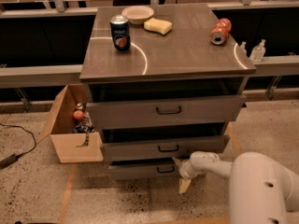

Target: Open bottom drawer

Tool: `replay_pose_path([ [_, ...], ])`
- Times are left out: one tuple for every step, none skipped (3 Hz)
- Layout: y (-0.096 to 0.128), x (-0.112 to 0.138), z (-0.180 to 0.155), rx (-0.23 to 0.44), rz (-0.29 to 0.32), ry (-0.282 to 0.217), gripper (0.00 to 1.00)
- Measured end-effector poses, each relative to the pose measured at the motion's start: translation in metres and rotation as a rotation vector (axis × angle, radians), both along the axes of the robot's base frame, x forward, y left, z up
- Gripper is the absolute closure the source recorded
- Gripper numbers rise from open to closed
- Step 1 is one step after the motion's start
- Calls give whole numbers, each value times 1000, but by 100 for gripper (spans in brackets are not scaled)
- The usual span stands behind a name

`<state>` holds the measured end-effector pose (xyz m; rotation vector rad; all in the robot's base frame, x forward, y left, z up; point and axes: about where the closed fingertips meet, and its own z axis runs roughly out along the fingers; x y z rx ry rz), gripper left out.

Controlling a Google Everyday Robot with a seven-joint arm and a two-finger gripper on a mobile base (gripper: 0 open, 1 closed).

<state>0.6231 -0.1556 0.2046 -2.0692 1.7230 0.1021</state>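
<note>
The bottom drawer (140, 171) is the thin, lowest grey front of the cabinet, with a small dark curved handle (164, 169). It sticks out only slightly from the cabinet. My gripper (180, 173) sits at floor level just right of that handle, at the drawer's right end. It is open, with one yellowish fingertip (177, 161) up by the drawer's top edge and the other (184, 185) down near the floor. Nothing is held. My white arm (261, 185) comes in from the lower right.
The middle drawer (163, 148) and the top drawer (166, 110) are above, both pulled out a little. On the cabinet top (187, 50) stand a blue can (120, 33), a bowl (137, 14), a sponge (158, 26) and a red can (220, 31). An open cardboard box (70, 134) stands on the left.
</note>
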Motion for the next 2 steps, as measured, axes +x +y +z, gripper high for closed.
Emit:
replay_pose_path([
  [1,7,-5,2,2,-11,0],
  [1,12,-11,0,-3,-23,0],
])
